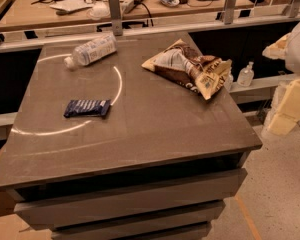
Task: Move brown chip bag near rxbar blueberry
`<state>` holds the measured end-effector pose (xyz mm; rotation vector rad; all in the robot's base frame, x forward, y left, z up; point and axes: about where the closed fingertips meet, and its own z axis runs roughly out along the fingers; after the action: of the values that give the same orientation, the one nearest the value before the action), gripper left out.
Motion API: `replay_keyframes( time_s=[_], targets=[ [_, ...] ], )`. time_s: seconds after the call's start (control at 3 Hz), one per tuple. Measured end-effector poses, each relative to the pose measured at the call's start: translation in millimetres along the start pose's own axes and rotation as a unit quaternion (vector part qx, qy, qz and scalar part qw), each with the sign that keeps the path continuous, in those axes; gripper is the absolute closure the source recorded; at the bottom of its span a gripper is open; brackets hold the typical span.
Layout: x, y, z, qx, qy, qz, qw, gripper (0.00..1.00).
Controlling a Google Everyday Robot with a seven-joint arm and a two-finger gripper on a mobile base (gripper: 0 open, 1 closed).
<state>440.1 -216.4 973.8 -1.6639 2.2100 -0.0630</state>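
The brown chip bag [187, 69] lies crinkled on the far right part of the grey table [140, 134], with one corner near the right edge. The rxbar blueberry [87, 108], a small dark blue wrapper, lies flat on the left part of the table, well apart from the bag. My gripper [289, 106] shows as cream-coloured parts at the right edge of the camera view. It is off the table, to the right of the bag and touching nothing.
A clear plastic bottle [91, 50] lies on its side at the table's far left. A white arc of light is reflected on the tabletop. A small sanitizer bottle [246, 75] stands on a ledge beyond the right edge. A cluttered desk [140, 4] and railing run behind.
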Motion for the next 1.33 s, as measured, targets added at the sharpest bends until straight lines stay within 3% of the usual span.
replay_keyframes(
  time_s=[0.33,0.67,1.0,1.33],
  targets=[
    [-6.6,-16.0,11.5,0.026,-0.066,0.011,0.9974,0.0],
    [-29.5,-44.7,22.3,0.054,-0.155,0.036,0.9857,0.0],
    [-62.8,-88.2,53.1,0.066,-0.231,0.095,0.9661,0.0],
    [-80.0,-120.6,89.1,0.072,-0.246,0.139,0.9564,0.0]
  ],
)
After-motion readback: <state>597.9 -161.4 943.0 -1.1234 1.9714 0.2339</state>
